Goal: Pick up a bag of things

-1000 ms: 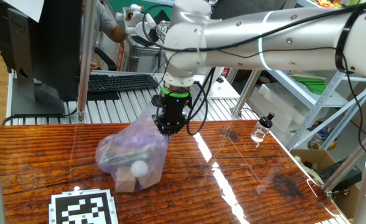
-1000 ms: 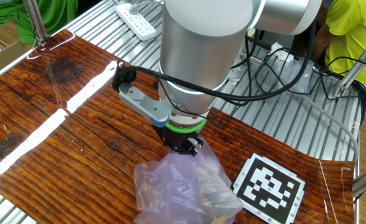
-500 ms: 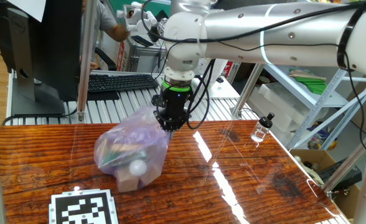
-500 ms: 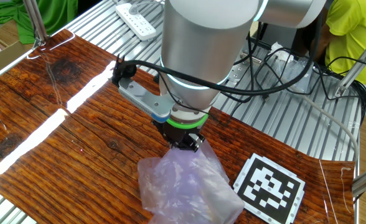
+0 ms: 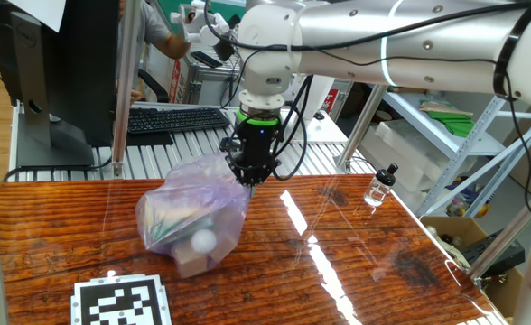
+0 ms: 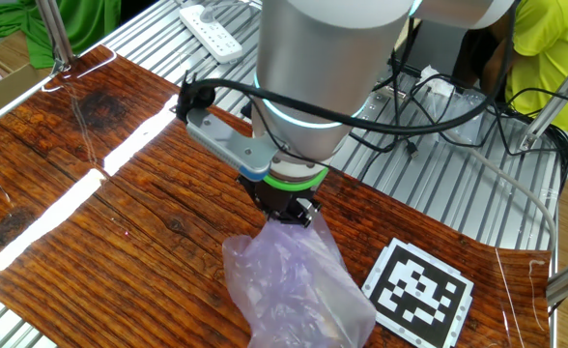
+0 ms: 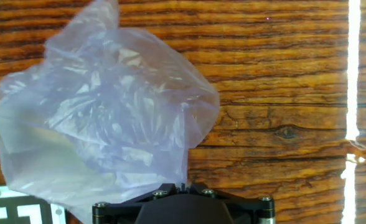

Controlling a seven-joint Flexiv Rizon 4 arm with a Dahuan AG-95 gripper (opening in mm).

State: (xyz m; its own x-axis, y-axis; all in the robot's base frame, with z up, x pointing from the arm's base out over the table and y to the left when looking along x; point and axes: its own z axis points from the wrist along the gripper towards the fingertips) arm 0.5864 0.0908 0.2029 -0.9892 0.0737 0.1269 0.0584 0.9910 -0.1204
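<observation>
The pale-lilac plastic bag hangs from my gripper, which is shut on the bag's gathered top edge. Through the plastic I see a white ball, a tan wooden block and a green piece. The block at the bottom looks close to or resting on the wooden table. In the other fixed view the bag droops below the gripper. The hand view shows the bag spreading out from the shut fingertips.
A small clear bottle with a black cap stands at the table's right. A black-and-white marker sheet lies at the near left edge, beside the bag. A keyboard and monitor sit behind the table, and a power strip lies on the slatted metal surface.
The gripper has risen a little with the bag's top pinched. The bag has stretched upward and its body has lifted and swung slightly.
</observation>
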